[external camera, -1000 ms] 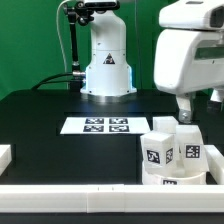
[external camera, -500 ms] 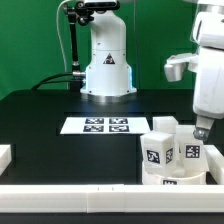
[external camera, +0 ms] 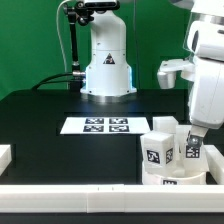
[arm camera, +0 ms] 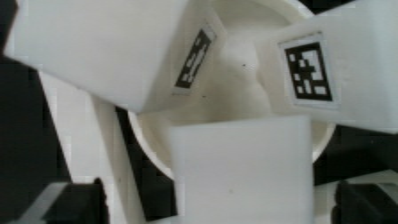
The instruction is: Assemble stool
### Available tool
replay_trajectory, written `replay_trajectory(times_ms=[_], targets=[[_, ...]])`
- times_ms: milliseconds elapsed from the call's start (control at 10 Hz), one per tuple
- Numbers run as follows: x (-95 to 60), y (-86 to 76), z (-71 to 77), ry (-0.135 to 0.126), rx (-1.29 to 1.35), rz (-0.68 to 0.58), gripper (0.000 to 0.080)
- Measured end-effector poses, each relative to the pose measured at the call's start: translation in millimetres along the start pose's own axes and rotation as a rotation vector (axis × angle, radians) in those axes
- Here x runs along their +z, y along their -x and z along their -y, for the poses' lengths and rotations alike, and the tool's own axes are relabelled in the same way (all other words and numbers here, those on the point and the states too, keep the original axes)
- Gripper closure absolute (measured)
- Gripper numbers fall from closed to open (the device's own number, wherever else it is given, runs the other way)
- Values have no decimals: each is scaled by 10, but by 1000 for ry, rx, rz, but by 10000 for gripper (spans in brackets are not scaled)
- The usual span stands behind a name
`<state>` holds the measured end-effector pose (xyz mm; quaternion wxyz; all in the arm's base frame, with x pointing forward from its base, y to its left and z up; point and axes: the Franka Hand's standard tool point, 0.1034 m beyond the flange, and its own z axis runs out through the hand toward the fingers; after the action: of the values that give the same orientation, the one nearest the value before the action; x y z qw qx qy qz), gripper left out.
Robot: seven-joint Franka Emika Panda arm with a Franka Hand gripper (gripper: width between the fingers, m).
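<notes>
Lowered since half a second ago, and shifted a little toward the exterior view's left: hand (external camera: 197, 138) now down at the top of the stool (external camera: 170, 152), where before it hung just above the rear blocks. Parked at the near right corner of the black table (external camera: 40, 125) in the exterior view: stool with round seat (external camera: 172, 176) underneath and tagged leg blocks standing on it, one front leg block (external camera: 158, 150) facing the camera, a second leg block (external camera: 193, 150) beside it on the exterior view's right, a third leg block (external camera: 165, 125) behind. Hemmed in tight on that side: white front rail (external camera: 90, 196) running along the near edge just below the seat, table edge close on the exterior view's right. Plenty of bare black surface toward the exterior view's left, broken only by the marker board (external camera: 96, 125) lying flat mid-table and a white block (external camera: 4, 156) at the left edge. Arm coming down steeply from the upper right, wrist housing nearly vertical, fingertips reaching the top of the right-hand block. Fingers are spread wide, tips showing at the wrist view's bottom corners. Filling the wrist view: tagged leg blocks seen from very near, two tagged block faces (arm camera: 313, 68) and a plain block face (arm camera: 240, 165) against the pale seat.
</notes>
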<state>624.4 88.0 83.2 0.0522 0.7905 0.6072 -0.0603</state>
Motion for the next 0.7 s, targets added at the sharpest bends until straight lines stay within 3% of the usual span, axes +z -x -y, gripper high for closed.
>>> replay_trajectory(times_ms=[200,700], targets=[[1,6,-2,0,6,0,456],[6,28,-10,-2,220,-1,464]])
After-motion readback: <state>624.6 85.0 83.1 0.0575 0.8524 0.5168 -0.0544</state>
